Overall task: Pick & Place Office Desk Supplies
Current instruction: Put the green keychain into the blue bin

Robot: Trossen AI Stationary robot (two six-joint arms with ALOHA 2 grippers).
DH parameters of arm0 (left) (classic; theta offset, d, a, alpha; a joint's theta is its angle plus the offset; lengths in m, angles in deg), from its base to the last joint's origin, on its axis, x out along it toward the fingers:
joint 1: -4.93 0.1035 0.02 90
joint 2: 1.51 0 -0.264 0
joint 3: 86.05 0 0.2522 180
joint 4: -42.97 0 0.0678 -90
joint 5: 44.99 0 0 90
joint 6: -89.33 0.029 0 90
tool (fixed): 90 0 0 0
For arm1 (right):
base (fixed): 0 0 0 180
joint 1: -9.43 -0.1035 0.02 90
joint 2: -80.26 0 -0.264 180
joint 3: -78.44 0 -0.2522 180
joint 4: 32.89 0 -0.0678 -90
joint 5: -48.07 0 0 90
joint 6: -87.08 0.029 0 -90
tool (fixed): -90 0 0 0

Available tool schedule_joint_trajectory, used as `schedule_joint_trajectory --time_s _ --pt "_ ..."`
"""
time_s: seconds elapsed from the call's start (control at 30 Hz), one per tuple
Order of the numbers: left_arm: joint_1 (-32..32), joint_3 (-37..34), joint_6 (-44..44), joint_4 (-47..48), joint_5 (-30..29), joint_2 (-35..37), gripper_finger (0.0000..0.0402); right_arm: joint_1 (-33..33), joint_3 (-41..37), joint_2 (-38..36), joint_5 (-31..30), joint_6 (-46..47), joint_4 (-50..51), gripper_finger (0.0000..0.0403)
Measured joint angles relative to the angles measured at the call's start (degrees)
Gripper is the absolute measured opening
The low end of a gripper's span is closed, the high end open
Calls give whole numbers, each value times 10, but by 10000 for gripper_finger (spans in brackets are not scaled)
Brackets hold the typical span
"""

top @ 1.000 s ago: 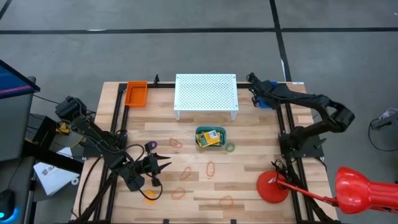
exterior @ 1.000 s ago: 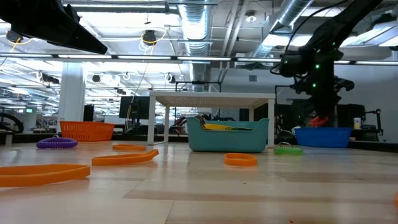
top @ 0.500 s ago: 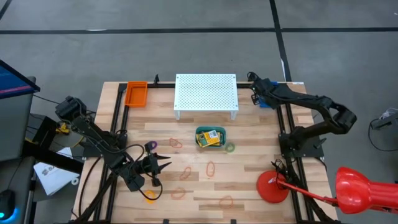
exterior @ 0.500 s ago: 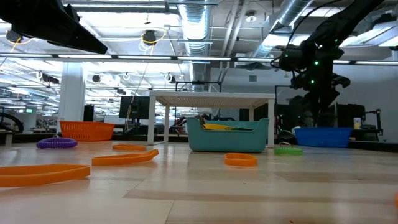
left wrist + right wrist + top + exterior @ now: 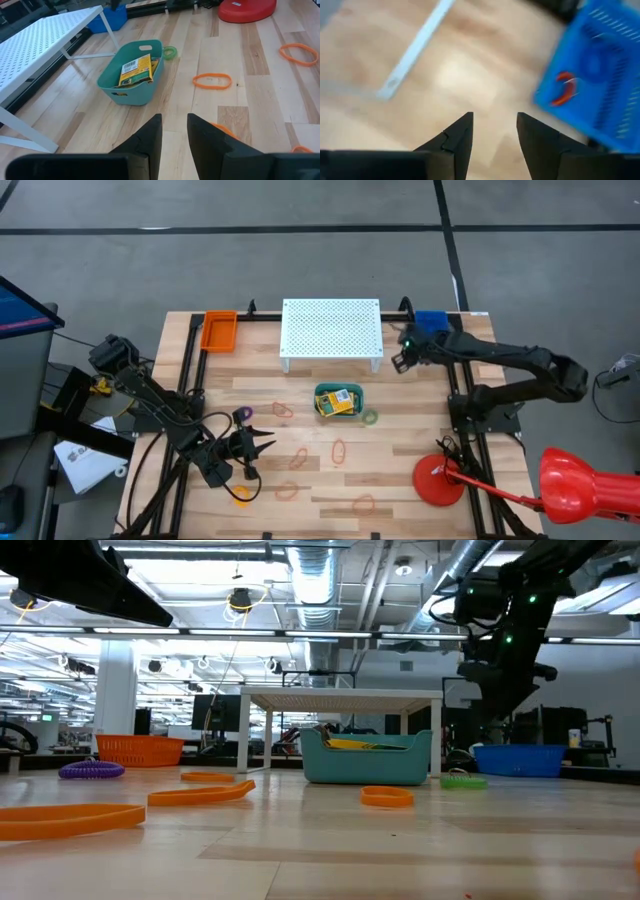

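Thin rubber-band loops lie flat on the wooden table: orange ones (image 5: 338,448) (image 5: 287,491) (image 5: 362,503), a green one (image 5: 369,417) and a purple one (image 5: 243,414). Yellow-and-green crayon boxes (image 5: 135,70) lie in a teal bin (image 5: 340,401). A red band (image 5: 565,87) lies in the blue bin (image 5: 432,322). My left gripper (image 5: 262,445) hovers open near the table's left near part, close to the purple band. My right gripper (image 5: 400,361) is open above bare wood beside the white stand's right near leg (image 5: 415,50), short of the blue bin.
A white perforated stand (image 5: 331,330) stands at the far middle, with an orange bin (image 5: 219,330) at the far left. A red round disc (image 5: 440,480) sits near the right near corner. Black frame rails (image 5: 462,395) run along both sides.
My right gripper has swung away from above the blue bin, toward the table's left and near side, and now hangs beside the stand's right near leg. The blue bin shows only partly uncovered in the high view. The left arm has stayed still.
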Motion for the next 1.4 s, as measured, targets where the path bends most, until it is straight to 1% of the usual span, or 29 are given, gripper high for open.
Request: schedule_joint_trajectory --time_s 0.1,0.4,0.53,0.7,0.8,0.97,1.17,1.4 --pt "0 0 -1 0 0 0 85 -61 0 3 14 42 13 142" --pt "0 0 -13 0 2 0 85 -256 0 5 14 185 13 133" --pt "0 0 -14 0 1 0 85 -336 0 9 12 245 -12 134" --pt "0 0 -14 0 1 0 85 -418 0 24 -31 290 -72 133" --pt "0 0 -14 0 0 0 85 -440 1 47 -47 317 -97 133" --pt "0 0 -14 -1 -1 0 85 -444 -1 109 -47 347 -99 133" --pt "0 -3 -14 -3 -1 0 85 -445 -1 184 -27 332 -179 133" --pt "0 -9 -16 -7 0 0 85 -438 -1 231 -26 314 -203 133"
